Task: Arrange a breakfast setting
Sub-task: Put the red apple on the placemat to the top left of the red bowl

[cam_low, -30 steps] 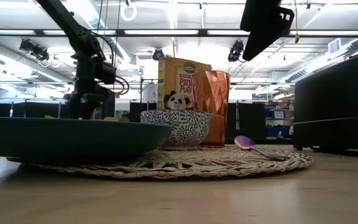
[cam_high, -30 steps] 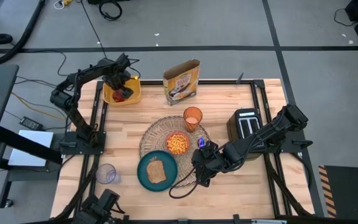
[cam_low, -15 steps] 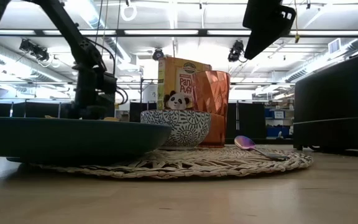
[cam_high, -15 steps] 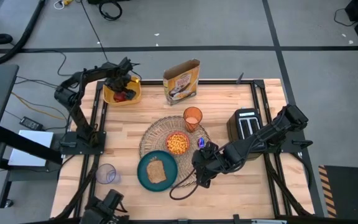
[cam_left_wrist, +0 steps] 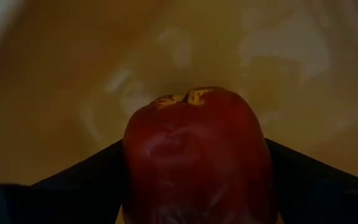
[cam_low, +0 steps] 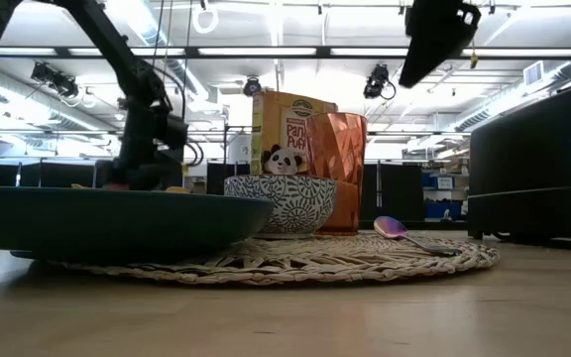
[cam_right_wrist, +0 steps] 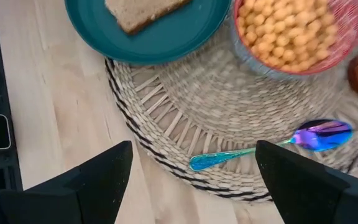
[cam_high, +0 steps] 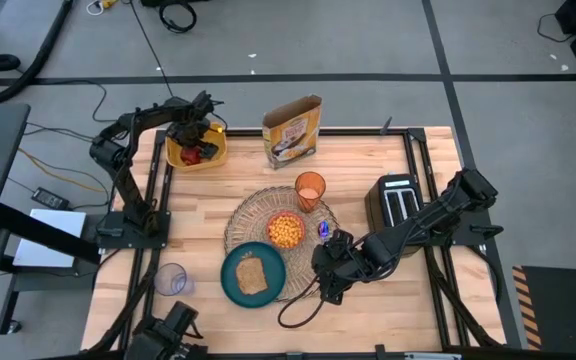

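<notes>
Though earlier wider — left jaws around apple

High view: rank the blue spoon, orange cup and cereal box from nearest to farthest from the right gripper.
From the right gripper:
1. Blue spoon, on the placemat's right edge, nearest.
2. Orange cup, on the placemat's far side.
3. Cereal box, at the table's far edge, farthest.

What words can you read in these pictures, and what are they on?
"PANDA PUFFS": on the cereal box behind the bowl, above a panda picture; the letters are partly hidden by the cup.
Smaller print on the box: too small to read.
The box seen from above: its print is too small to read.
Nothing else carries readable text.
</notes>
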